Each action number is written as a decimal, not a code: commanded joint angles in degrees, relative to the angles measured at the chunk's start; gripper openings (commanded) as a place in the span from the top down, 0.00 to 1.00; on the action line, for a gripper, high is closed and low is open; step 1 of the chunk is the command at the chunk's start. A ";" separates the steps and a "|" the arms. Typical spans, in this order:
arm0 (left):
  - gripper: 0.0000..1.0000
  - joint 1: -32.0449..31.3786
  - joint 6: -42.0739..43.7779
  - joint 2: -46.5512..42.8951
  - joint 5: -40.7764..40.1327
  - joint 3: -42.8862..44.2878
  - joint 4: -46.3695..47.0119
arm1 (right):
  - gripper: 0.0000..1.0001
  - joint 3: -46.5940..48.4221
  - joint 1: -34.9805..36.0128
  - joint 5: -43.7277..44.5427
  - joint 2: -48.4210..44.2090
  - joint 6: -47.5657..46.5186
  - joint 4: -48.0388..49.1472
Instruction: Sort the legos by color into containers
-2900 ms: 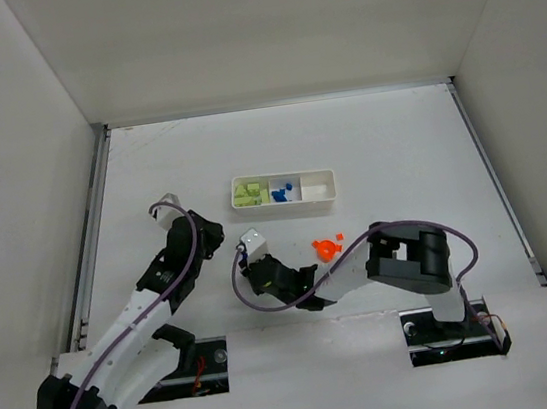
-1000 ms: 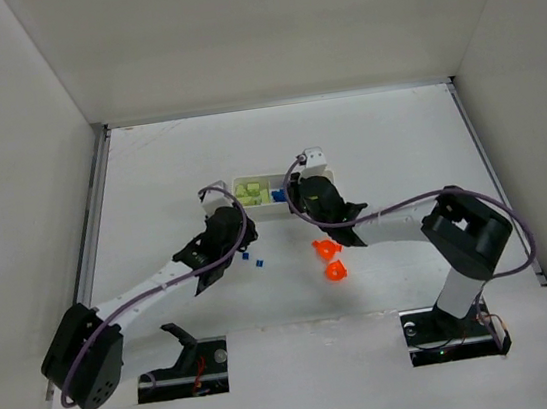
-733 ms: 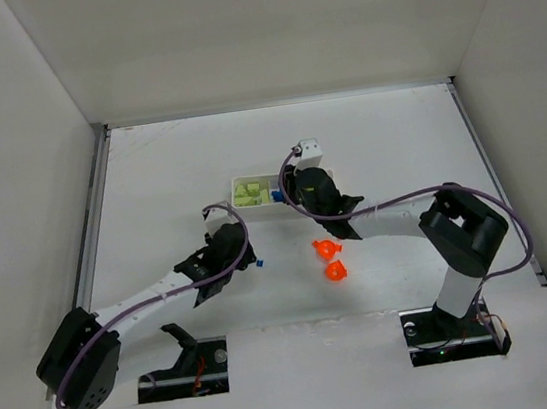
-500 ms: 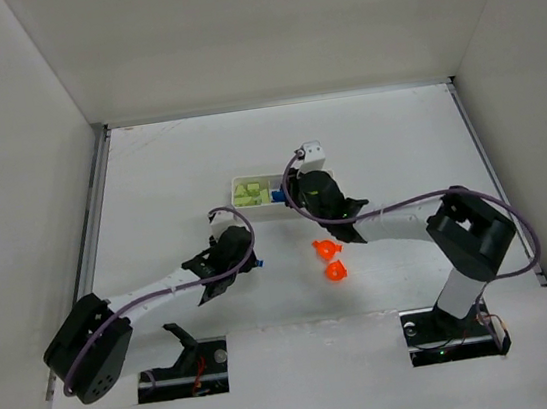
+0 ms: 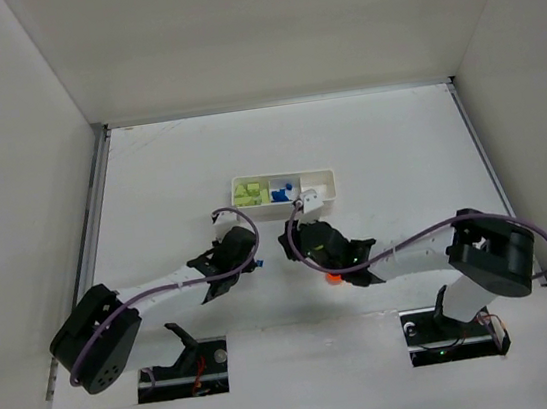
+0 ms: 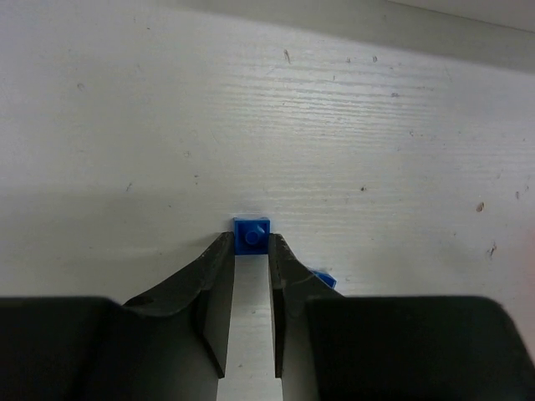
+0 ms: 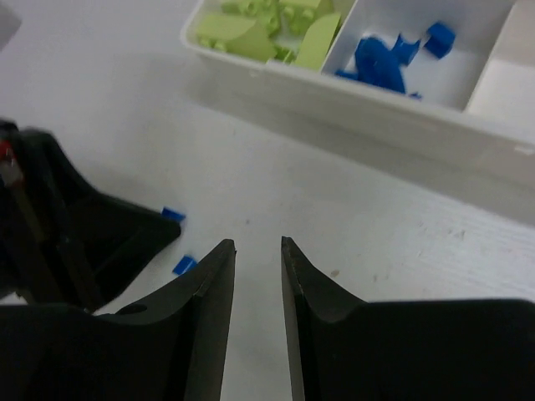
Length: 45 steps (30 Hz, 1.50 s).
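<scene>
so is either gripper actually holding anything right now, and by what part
The left gripper pinches a blue lego by its two opposite sides, right at the very fingertips. The right gripper is open, with nothing between its fingers.

White tabletop (image 5: 366, 142), plain white enclosure walls (image 5: 260, 25)

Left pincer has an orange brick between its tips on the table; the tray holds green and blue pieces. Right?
Not orange: the left wrist view shows a blue brick between the tips of the left pincer. The tray does hold green pieces and blue pieces.
</scene>
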 commanded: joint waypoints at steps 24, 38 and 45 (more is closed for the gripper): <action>0.88 10.84 -0.39 -18.86 1.87 -1.86 -4.51 | 0.57 12.56 11.96 7.75 20.58 14.35 -4.43; 0.88 11.38 -0.21 -17.80 2.66 -1.95 -3.46 | 0.53 17.83 12.13 15.32 22.78 15.06 -15.60; 0.88 11.55 -0.04 -17.71 2.66 -2.12 -3.28 | 0.56 20.56 12.13 14.18 25.68 14.80 -15.33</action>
